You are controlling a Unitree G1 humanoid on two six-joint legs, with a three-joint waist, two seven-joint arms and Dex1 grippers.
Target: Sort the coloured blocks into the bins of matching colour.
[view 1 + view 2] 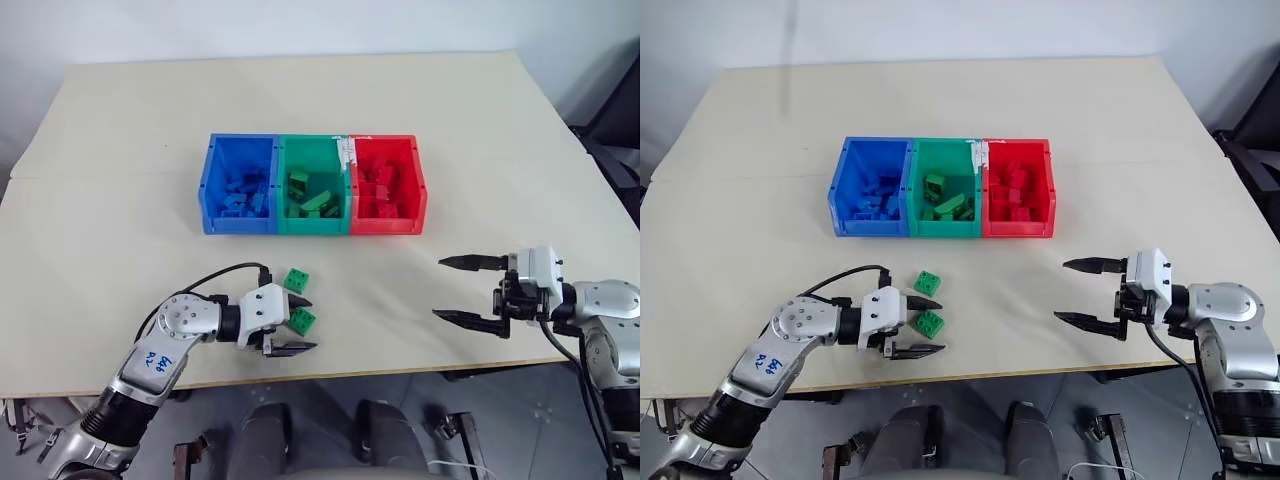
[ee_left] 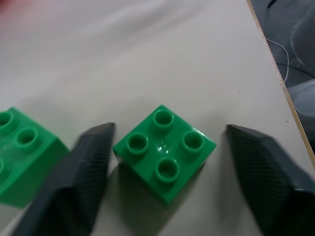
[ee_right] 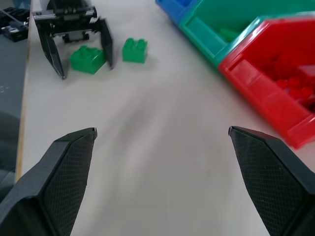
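Green block [image 1: 301,320] sits on the tabletop [image 1: 120,200], lower centre of frame, between the left gripper's [image 1: 298,325] fingers: fingers apart, one touching or nearly touching its side, the other clear. Second green block [image 1: 296,280] just above it, outside the fingers. Blue bin [image 1: 208,190], green bin [image 1: 314,225] and red bin [image 1: 418,185] in a row at centre, all holding blocks. Right gripper [image 1: 460,291] at lower right, fingers wide apart, empty.

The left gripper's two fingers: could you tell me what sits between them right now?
A green block sits on the table between the fingers of the left gripper, not yet clamped; the left wrist view shows gaps either side.
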